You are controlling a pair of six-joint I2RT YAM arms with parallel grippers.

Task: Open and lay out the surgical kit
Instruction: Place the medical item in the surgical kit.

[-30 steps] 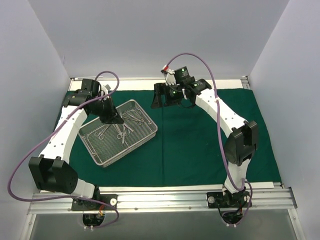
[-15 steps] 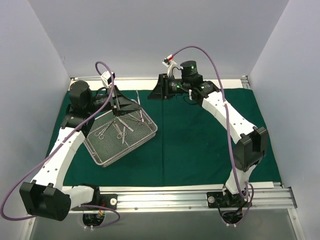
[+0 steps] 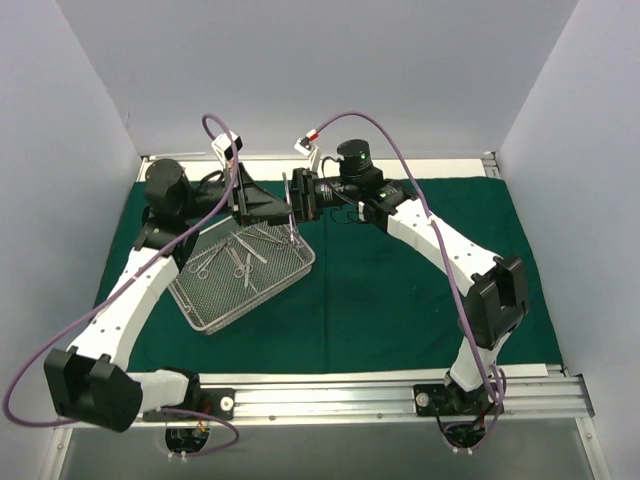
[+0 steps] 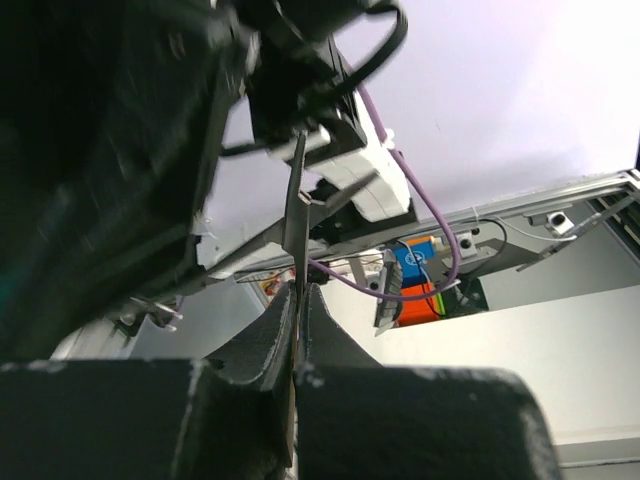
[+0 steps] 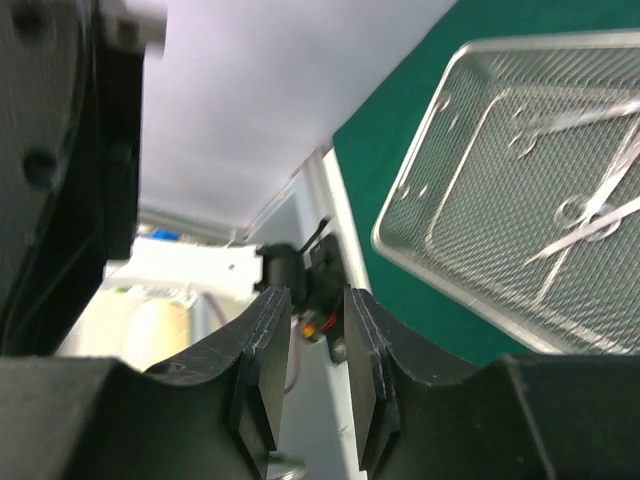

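Note:
The dark green cloth (image 3: 400, 290) of the surgical kit lies spread flat on the table. On its left part stands the silver wire-mesh tray (image 3: 215, 297), with scissors and forceps (image 3: 240, 258) lying in it. My left gripper (image 3: 282, 211) hangs above the tray's far right corner, shut on a slim steel instrument (image 3: 288, 205) that stands upright. The left wrist view shows the instrument (image 4: 297, 215) pinched between the jaws (image 4: 300, 292). My right gripper (image 3: 295, 196) faces it from the right, close by. Its jaws (image 5: 315, 300) stand apart by a narrow gap with nothing between them.
The right wrist view looks down on the tray (image 5: 412, 160), the scissors (image 5: 590, 215) in it and the cloth (image 5: 400, 110) beside it. White walls enclose the table on three sides. An aluminium rail (image 3: 330, 400) runs along the near edge.
My left gripper has risen out of the tray with the slim instrument and moved right. My right gripper has swung left towards it, and its jaws have narrowed.

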